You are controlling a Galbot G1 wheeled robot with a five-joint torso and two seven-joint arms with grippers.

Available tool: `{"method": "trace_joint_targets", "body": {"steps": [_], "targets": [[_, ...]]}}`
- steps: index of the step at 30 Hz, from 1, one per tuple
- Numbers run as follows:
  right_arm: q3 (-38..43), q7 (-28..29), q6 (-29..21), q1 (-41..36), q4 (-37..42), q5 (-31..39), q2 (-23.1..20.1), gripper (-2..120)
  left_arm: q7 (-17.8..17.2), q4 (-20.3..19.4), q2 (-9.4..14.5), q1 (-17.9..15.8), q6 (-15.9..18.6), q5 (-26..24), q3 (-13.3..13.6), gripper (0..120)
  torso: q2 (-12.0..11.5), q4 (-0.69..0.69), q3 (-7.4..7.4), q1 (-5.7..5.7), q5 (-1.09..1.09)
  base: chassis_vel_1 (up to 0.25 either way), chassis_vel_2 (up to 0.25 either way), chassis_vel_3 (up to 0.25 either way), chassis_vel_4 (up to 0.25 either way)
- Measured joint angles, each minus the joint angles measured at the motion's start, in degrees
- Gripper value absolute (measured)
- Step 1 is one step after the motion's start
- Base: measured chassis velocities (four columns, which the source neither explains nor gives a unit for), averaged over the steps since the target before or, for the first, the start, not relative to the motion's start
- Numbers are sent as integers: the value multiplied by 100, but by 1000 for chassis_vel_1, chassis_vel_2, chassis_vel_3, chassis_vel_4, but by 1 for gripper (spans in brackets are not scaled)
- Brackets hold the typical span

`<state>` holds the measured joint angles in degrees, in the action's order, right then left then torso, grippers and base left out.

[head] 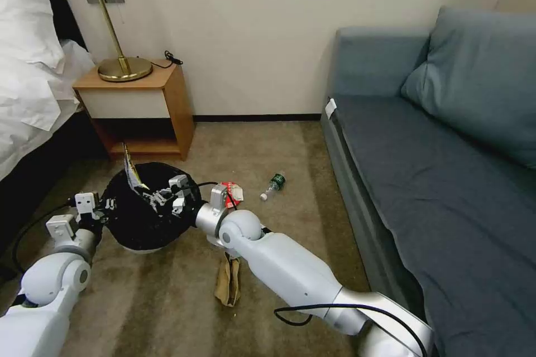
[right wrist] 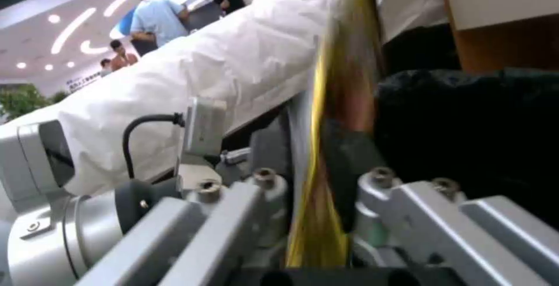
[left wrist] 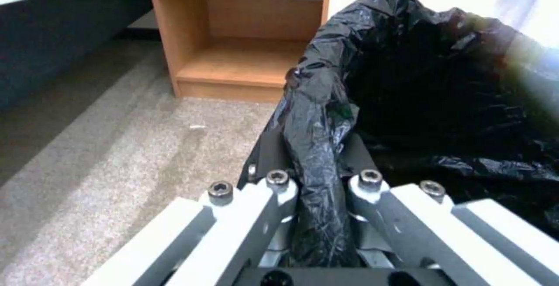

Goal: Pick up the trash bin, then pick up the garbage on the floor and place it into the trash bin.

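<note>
We see even, soft indoor light in head view; wall (head: pixel 262 28) bright, dark shadow beneath nightstand (head: pixel 139 97). Straight lines bow toward frame edges. Left wrist view washes out at one corner; black bag (left wrist: pixel 408 80) swallows detail. Right wrist view smeared by blur, yellow wrapper (right wrist: pixel 326 155) streaked.

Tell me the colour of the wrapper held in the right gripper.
Yellow and brown; the wrapper shows best in the right wrist view.
</note>
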<state>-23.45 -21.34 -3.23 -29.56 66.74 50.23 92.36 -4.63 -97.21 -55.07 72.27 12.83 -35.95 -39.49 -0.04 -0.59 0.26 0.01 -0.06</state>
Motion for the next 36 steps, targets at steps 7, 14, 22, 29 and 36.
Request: {"method": "trace_joint_targets", "body": {"steps": [7, 14, 22, 29, 36], "targets": [[-19, 3, 3, -22, -66, -64, -14, 47, 17, 38, 0, -2, -19, -26, -28, 4, 0, 0, 0, 0, 0, 0, 0, 0, 0], [-38, 244, -218, -21, 248, 11, -66, 71, 26, 42, 74, 31, -25, -24, -68, 4, 0, 2, 0, 0, 1, 0, 0, 0, 0], [-287, 1155, -919, -55, 1293, 456, -996, 96, 19, 23, 223, 87, -37, -52, -176, 4, 0, -4, 0, 0, 2, 0, 0, 0, 0], [-481, 2519, -1826, -308, 2077, 464, -1837, 100, 81, 166, 236, 86, -108, 159, -244, 4, 0, 0, 0, 0, 2, 0, 0, 0, 0], [-605, 3021, -2010, -757, 2162, 136, -2176, 100, 107, 251, 357, 57, -108, 284, -218, 4, 0, -2, 0, 0, 0, 0, 0, 0, 0]]}}
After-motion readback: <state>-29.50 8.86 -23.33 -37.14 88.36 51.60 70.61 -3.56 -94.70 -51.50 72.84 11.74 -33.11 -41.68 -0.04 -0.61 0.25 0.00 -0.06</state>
